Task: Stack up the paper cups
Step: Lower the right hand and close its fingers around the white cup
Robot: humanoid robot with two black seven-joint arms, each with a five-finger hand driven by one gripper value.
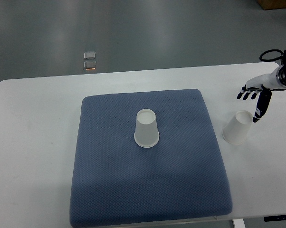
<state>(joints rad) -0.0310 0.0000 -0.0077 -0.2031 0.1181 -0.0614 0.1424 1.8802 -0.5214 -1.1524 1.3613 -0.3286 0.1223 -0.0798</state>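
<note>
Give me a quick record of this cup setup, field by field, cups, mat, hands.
cup on mat: upside down near the middle of the blue mat
second cup: upside down on the bare table, right of the mat
mat: blue, on the white table
right hand: fingers spread, holding nothing, just above and right of the second cup
left hand: not in view
stacking: not yet done

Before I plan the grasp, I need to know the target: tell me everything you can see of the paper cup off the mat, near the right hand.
The paper cup is plain white, apparently thin paper, and stands upside down: wide rim on the white table, narrower closed base on top. It appears to be upside down. It stands just off the right edge of the blue mat, not touching it. The right hand hovers beside it, fingers spread, thumb reaching down near its top; contact cannot be told.
</note>
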